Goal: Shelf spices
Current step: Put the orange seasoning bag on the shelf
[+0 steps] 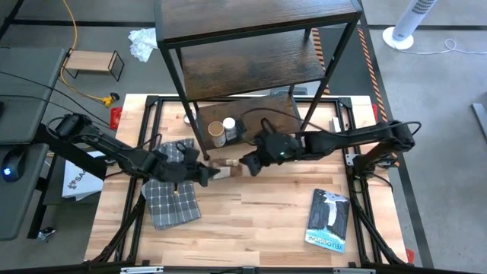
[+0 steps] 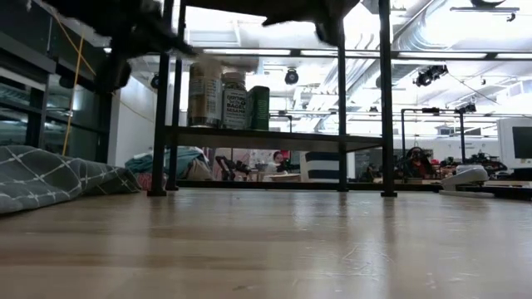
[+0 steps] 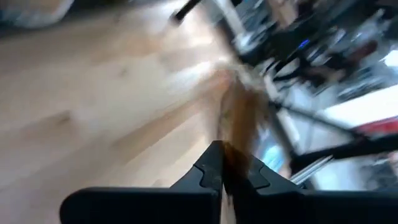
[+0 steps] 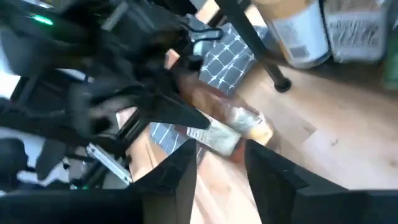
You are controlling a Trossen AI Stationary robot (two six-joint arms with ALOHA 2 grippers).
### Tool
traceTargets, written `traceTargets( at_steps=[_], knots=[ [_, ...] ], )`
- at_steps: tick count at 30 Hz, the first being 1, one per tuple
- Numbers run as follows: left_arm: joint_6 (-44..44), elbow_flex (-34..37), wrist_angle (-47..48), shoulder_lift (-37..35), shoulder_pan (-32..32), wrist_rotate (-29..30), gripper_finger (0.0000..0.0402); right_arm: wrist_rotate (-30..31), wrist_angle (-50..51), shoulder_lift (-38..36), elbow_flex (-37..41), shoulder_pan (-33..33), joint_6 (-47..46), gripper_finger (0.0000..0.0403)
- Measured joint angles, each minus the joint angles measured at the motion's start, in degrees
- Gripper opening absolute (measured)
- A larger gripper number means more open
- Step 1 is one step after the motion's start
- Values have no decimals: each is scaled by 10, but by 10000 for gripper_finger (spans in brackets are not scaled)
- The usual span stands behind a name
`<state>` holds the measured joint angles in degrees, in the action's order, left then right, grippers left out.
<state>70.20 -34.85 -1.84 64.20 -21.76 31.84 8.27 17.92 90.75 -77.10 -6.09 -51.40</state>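
Observation:
A slim brown bottle (image 1: 225, 168) with a pale label hangs in the air above the table's middle, level, between my two grippers. My left gripper (image 1: 207, 174) is shut on the bottle's left end. My right gripper (image 1: 245, 165) is open, and in the right wrist view its fingers (image 4: 180, 171) stand just short of the bottle's free end (image 4: 245, 134), on either side of it. On the shelf's lowest board (image 1: 251, 114) stand a tan round canister (image 1: 218, 133) and a white-capped jar (image 1: 230, 125). The low view shows these jars (image 2: 219, 96) beside a green box (image 2: 259, 108). My left gripper holds the brown bottle by its end (image 3: 233, 152), pinched between the two fingers (image 3: 208, 171). The fingers come level from the table's left, along the bottle. The bottle is lifted clear of the table and sticks out level toward my right gripper.
A grey checked cloth (image 1: 172, 201) lies under the left arm near the table's left side. A blue-and-white book (image 1: 329, 221) lies near the right front corner. The shelf's black legs (image 2: 160, 124) stand on the far half of the table. A small light-wood stand (image 1: 93, 62) sits off the table.

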Motion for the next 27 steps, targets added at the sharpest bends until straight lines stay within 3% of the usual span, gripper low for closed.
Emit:
traceTargets(
  at_steps=[5, 10, 16, 23, 27],
  knots=[
    [9, 0, 50, -4, 2, -41, 1, 13, 63, -56, -1, 0, 59, 139],
    [-100, -51, 97, 0, 29, -152, 1, -9, 72, -79, -1, -8, 138, 142],
    [-281, -199, 280, 61, 60, -235, 0, -56, 71, -59, -1, -26, 220, 142],
    [-485, -388, 401, 199, 77, -267, 0, -78, 63, -29, -1, -30, 268, 142],
    [-559, -473, 460, 267, 79, -256, 0, -77, 63, -29, -1, -30, 285, 142]
  ],
)
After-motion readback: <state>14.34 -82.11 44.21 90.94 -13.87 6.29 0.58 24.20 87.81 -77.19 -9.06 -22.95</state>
